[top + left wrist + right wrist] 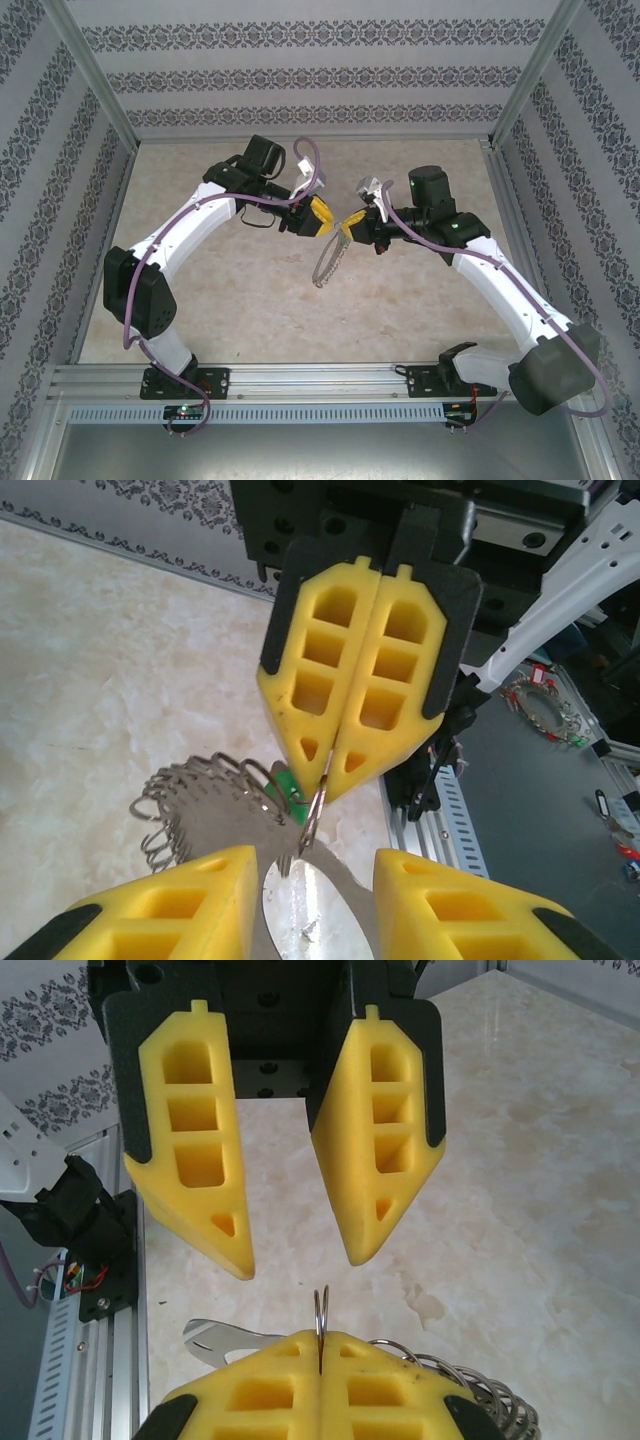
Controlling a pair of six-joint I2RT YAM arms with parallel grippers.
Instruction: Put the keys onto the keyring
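Right gripper (325, 778) is clamping the keyring (325, 262) by its thin edge above mid-table. Left gripper (300, 1260) is facing it, fingers (190, 1160) spread. Tabletop (250, 320) is stretching wide around both.

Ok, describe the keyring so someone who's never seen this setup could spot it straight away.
Look to the middle of the table, where the two arms' yellow fingers meet. The right gripper's shut fingers pinch the keyring, which hangs below them. Unlike the chunky fingers around it, it is a thin loop fringed with many small silvery rings.
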